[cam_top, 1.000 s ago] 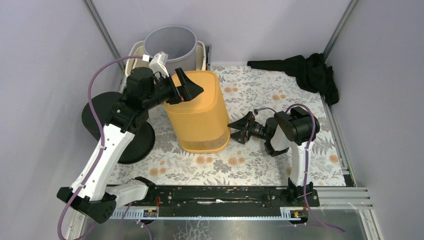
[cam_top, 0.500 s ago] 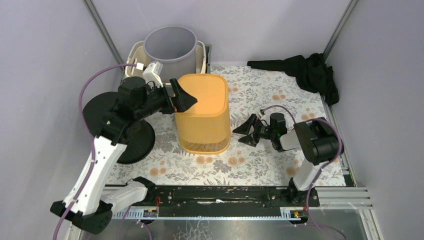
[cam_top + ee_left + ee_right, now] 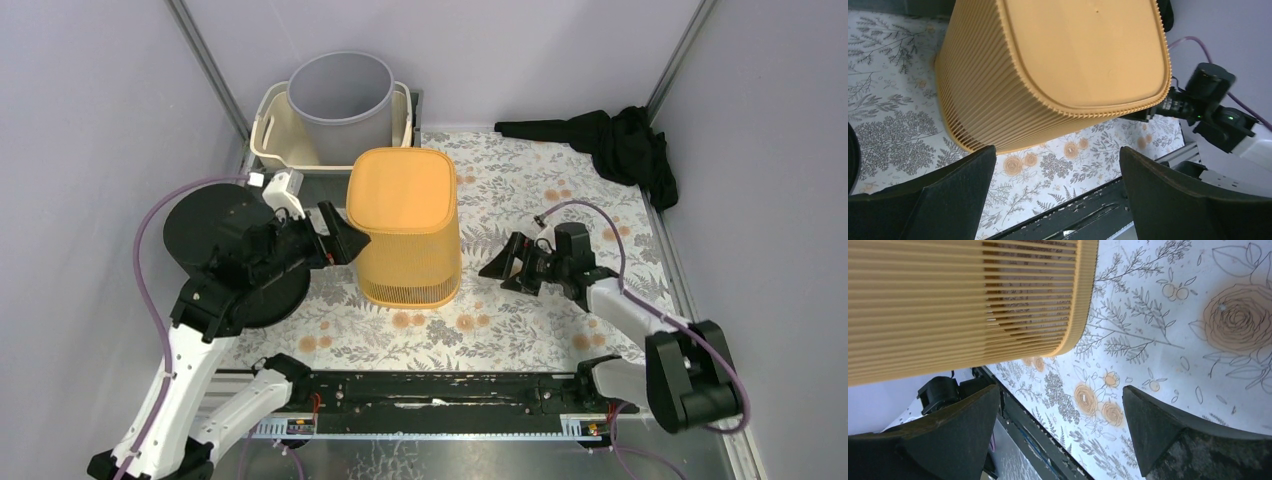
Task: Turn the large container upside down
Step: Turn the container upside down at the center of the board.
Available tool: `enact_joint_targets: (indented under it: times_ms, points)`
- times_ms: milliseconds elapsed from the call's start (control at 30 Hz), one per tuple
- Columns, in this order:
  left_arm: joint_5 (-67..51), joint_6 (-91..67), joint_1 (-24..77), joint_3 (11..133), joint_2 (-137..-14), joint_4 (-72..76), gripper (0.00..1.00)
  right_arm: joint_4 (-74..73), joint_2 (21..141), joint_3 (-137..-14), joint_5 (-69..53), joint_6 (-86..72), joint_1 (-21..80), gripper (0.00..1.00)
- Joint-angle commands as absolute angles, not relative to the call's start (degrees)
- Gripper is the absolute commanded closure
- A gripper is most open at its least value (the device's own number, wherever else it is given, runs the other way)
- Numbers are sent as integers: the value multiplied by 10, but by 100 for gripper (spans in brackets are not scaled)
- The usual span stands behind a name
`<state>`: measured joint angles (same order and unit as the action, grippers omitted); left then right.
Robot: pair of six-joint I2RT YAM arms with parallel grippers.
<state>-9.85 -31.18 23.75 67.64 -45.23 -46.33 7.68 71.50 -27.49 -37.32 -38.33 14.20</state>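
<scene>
The large container (image 3: 405, 225) is an orange ribbed bin standing mouth-down on the floral mat, its flat base facing up. My left gripper (image 3: 345, 240) hovers open just left of it, apart from its wall. The left wrist view shows the container (image 3: 1063, 60) ahead and above the left gripper (image 3: 1057, 150), with only mat between the fingers. My right gripper (image 3: 497, 275) is open to the container's right, low over the mat and not touching it. In the right wrist view the container's (image 3: 963, 305) lower rim fills the upper left, beyond the empty right gripper (image 3: 1060, 388).
A grey round bin (image 3: 340, 95) sits in a beige tub (image 3: 270, 130) at the back left. A black spool (image 3: 215, 225) lies under my left arm. A black cloth (image 3: 620, 140) is bunched at the back right. The black base rail (image 3: 450, 385) runs along the near edge.
The container went from tilted to standing squarely base-up. My left gripper drew back from its top, down and to the left. My right gripper pulled away to the right and opened a little wider.
</scene>
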Motion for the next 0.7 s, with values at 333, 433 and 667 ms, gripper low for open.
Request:
enact_joint_targets:
  times_ms: [333,433,667]
  points:
    - [-80,-370,240,538,-382,-421,0,-14,568,-266,-378,-372,140,1]
    - [-82,-388,239,494,-355,-421,0,-22,558,-266,-388,-375,140,0]
    - [-93,-441,240,466,-321,-436,0,-126,514,-318,-363,-376,140,0]
